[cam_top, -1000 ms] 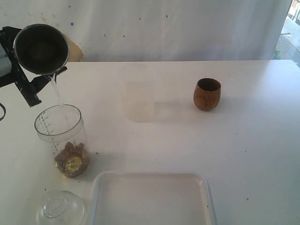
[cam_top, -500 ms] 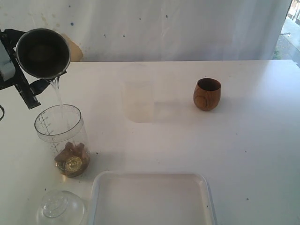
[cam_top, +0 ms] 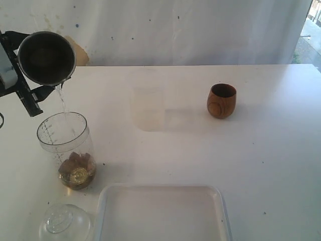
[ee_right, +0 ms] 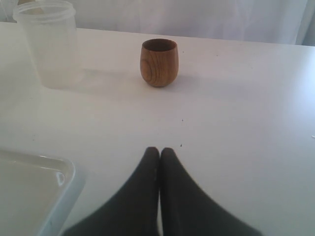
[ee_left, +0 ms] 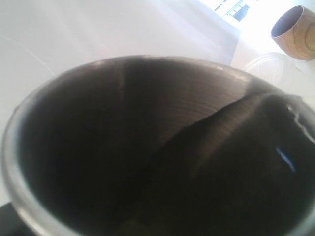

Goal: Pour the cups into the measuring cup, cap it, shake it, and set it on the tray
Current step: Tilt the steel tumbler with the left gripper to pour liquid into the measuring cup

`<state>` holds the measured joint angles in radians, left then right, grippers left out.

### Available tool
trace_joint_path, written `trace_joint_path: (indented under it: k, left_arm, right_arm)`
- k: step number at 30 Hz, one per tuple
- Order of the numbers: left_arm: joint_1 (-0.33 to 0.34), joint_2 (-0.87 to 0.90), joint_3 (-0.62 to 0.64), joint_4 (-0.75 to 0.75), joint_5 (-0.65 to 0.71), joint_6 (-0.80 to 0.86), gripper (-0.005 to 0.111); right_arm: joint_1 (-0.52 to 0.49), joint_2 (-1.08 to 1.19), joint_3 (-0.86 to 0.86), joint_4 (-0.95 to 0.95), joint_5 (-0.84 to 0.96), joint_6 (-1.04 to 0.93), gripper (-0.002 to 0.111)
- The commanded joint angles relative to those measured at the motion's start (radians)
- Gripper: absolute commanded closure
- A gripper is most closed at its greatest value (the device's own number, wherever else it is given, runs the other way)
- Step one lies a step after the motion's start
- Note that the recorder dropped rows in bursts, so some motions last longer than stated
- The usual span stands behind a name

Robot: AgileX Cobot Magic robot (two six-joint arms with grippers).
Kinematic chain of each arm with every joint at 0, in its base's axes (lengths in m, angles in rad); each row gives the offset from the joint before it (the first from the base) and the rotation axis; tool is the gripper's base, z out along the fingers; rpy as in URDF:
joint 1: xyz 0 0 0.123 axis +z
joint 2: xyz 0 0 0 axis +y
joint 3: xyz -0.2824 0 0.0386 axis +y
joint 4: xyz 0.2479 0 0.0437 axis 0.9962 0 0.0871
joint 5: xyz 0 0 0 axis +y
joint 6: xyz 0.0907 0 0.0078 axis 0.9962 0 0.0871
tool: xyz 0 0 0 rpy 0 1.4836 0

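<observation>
The left claw point(cam_top: 27, 88) grips the steel tumbler point(cam_top: 46, 57) and keeps it tipped just above the jar point(cam_top: 65, 145). The tumbler has shifted only slightly, and a thin stream point(cam_top: 62, 100) still falls in. I think this pour is nearly finished. The wooden cup point(cam_top: 221, 100) waits well apart from the jar. The right claw point(ee_right: 159, 157) is closed and empty.

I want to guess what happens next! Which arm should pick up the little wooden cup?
Probably the right. The right gripper is empty and shut, with the wooden cup straight ahead. The left gripper is busy tipping the steel cup over the clear jar.
</observation>
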<state>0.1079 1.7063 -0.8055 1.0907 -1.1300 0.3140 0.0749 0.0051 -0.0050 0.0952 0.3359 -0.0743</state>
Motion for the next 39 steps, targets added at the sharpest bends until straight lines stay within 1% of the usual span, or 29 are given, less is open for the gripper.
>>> trace_joint_path:
  k: [1, 9, 17, 21, 24, 32, 34, 35, 39]
  left_arm:
    - [0.000, -0.020, -0.011, -0.057, -0.045, 0.047, 0.107]
    - [0.000, -0.020, -0.011, -0.059, -0.045, 0.063, 0.107]
    - [0.000, -0.020, -0.011, -0.059, -0.045, 0.136, 0.107]
    - [0.000, -0.020, -0.011, -0.059, -0.045, 0.145, 0.107]
    - [0.000, -0.020, -0.011, -0.059, -0.045, 0.246, 0.107]
    - [0.000, -0.020, -0.011, -0.059, -0.049, 0.323, 0.107]
    - [0.000, -0.020, -0.011, -0.059, -0.048, 0.281, 0.107]
    - [0.000, -0.020, -0.011, -0.059, -0.048, 0.204, 0.107]
    - [0.000, -0.020, -0.011, -0.084, -0.014, 0.004, 0.107]
  right_arm:
    - [-0.005, -0.005, 0.005, -0.001, 0.000, 0.000, 0.108]
    - [-0.005, -0.005, 0.005, -0.001, 0.000, 0.000, 0.108]
    - [-0.005, -0.005, 0.005, -0.001, 0.000, 0.000, 0.108]
    - [-0.005, -0.005, 0.005, -0.001, 0.000, 0.000, 0.108]
    - [-0.005, -0.005, 0.005, -0.001, 0.000, 0.000, 0.108]
    - [-0.005, -0.005, 0.005, -0.001, 0.000, 0.000, 0.108]
    - [-0.005, -0.005, 0.005, -0.001, 0.000, 0.000, 0.108]
    - [-0.005, -0.005, 0.005, -0.001, 0.000, 0.000, 0.108]
    - [-0.005, -0.005, 0.005, -0.001, 0.000, 0.000, 0.108]
